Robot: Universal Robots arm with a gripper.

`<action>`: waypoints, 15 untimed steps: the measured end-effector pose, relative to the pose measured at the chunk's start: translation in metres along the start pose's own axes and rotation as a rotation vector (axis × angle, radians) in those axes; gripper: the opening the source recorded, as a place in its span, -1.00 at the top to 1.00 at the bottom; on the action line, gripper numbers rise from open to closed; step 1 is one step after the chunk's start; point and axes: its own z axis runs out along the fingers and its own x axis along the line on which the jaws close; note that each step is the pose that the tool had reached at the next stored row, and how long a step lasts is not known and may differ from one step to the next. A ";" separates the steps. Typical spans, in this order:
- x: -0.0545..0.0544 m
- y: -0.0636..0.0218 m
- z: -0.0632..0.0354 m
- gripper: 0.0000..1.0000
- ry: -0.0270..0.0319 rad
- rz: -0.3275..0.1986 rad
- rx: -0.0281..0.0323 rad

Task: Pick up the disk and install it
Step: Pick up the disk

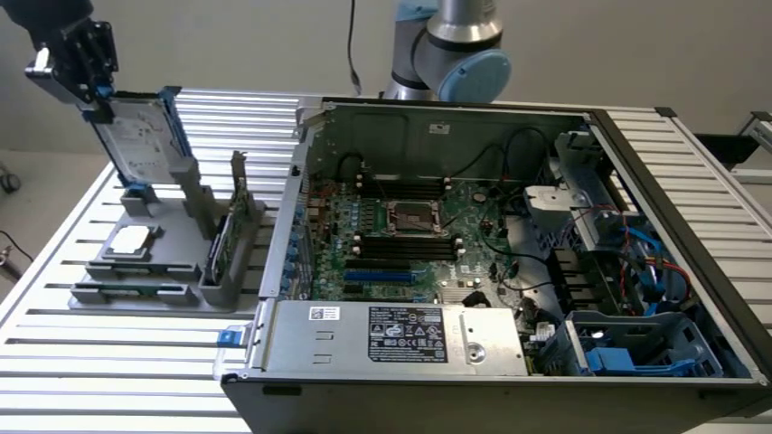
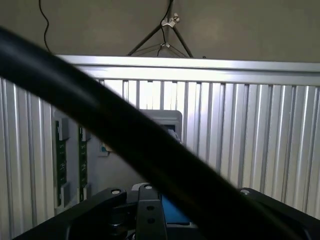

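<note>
The disk (image 1: 139,136), a silver-grey drive with a white label in a blue carrier, stands nearly upright and slightly tilted at the exterior view's far left. My gripper (image 1: 90,86) is shut on its upper end from above. The disk's lower end sits at a post of the grey fixture (image 1: 157,271); I cannot tell whether it touches. In the wrist view, a strip of the blue carrier (image 2: 172,210) shows between the black gripper parts.
The open computer case (image 1: 711,271) fills the exterior view's right, with the motherboard (image 1: 410,226), power supply (image 1: 399,334) and a drive bay holding another blue carrier (image 1: 616,357). The fixture also holds a processor chip (image 1: 130,240) and upright cards (image 1: 241,194). A black cable (image 2: 100,125) crosses the wrist view.
</note>
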 end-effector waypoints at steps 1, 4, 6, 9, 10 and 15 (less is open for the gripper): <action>0.000 -0.0006 -0.0048 0.34 0.0000 0.000 0.0001; 0.000 -0.0044 -0.0183 0.34 0.0000 0.000 -0.0001; 0.000 -0.0101 -0.0274 0.34 0.0000 0.000 -0.0011; 0.000 -0.0208 -0.0413 0.34 -0.0001 0.000 -0.0030; 0.000 -0.0244 -0.0459 0.34 -0.0001 0.000 -0.0036; 0.000 -0.0441 -0.0687 0.34 -0.0001 0.000 -0.0094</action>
